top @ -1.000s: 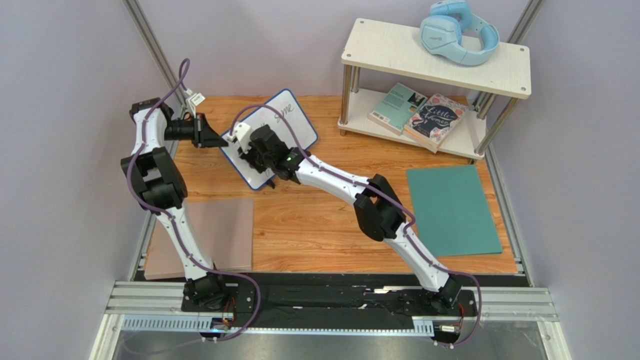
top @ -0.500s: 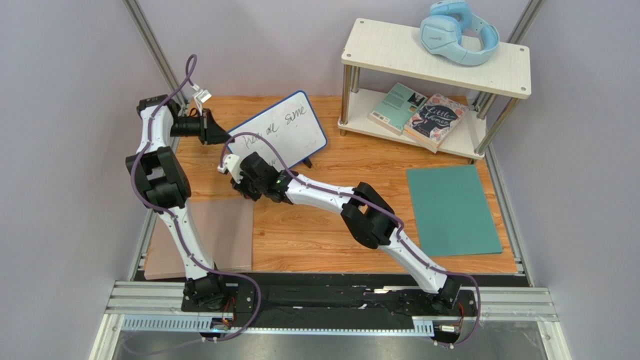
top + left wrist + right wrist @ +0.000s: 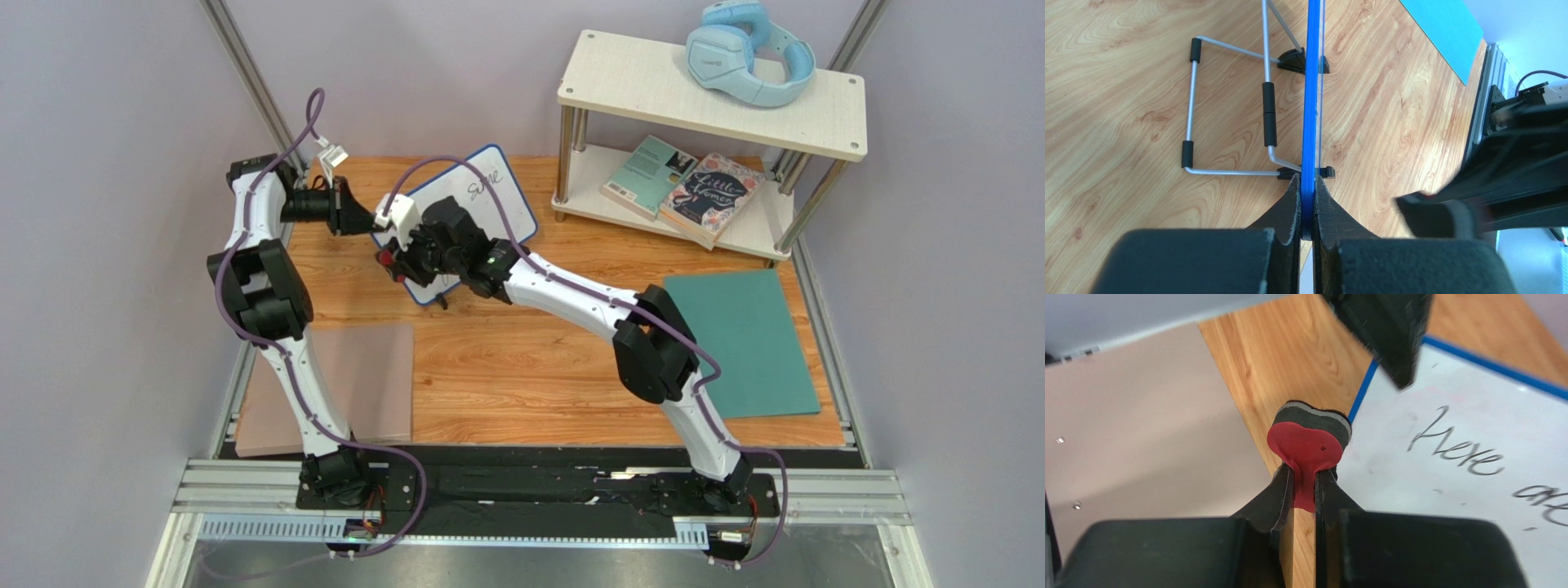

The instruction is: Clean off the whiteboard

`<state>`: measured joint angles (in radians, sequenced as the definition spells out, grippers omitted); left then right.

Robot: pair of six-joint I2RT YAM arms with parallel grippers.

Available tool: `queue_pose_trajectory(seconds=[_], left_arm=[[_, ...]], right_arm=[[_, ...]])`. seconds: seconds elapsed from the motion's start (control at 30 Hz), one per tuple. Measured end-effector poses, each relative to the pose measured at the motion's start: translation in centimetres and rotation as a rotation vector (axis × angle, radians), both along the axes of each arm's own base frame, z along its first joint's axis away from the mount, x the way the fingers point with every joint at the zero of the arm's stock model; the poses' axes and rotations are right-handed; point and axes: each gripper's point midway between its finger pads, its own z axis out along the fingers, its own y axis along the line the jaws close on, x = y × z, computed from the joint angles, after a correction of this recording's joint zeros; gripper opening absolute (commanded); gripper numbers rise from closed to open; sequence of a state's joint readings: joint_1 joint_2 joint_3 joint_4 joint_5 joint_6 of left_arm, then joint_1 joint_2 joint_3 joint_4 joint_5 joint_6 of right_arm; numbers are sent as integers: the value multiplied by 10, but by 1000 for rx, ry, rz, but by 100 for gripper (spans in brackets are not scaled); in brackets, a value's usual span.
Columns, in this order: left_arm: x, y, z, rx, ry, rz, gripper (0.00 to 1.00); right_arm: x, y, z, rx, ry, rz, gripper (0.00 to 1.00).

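The whiteboard stands on its wire stand at the back left of the wooden table, blue-framed, with black handwriting on it. My left gripper is shut on the board's left edge; in the left wrist view the blue frame runs straight between its fingers. My right gripper is shut on a red eraser with a dark felt pad. The eraser sits at the upper part of the board's left edge, by the frame. The right arm hides much of the board from above.
A two-level shelf stands at the back right with blue headphones on top and books below. A teal mat lies right, a pinkish-brown mat near left. The wire stand props the board from behind.
The right gripper swept the eraser down and left off the board, then came back up to its left part. The board shifted and turned a little in the left gripper's hold.
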<state>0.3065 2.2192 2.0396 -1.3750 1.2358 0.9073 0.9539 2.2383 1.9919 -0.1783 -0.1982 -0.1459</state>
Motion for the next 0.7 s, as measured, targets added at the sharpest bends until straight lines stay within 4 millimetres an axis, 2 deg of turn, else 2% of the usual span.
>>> queue_pose_trajectory(seconds=[0.07, 0.17, 0.23, 0.3, 0.4, 0.53, 0.63, 0.7], left_arm=[[0, 0, 0, 1, 0, 0, 0], [0, 0, 0, 1, 0, 0, 0], [0, 0, 0, 2, 1, 0, 0], [0, 0, 0, 3, 1, 0, 0], [0, 1, -1, 4, 1, 0, 0], [0, 1, -1, 6, 2, 1, 0], [-1, 1, -1, 4, 9, 3, 0], [-2, 2, -2, 2, 13, 6, 0]], right_arm=[[5, -3, 24, 48, -17, -15, 0], [28, -15, 37, 78, -44, -100, 0], [48, -29, 35, 70, -50, -176, 0], [76, -49, 33, 59, -64, -276, 0], [125, -85, 30, 40, -99, -449, 0], [177, -132, 20, 12, -123, -619, 0], [201, -160, 14, 0, -124, -698, 0], [208, -169, 14, 0, -123, -719, 0]])
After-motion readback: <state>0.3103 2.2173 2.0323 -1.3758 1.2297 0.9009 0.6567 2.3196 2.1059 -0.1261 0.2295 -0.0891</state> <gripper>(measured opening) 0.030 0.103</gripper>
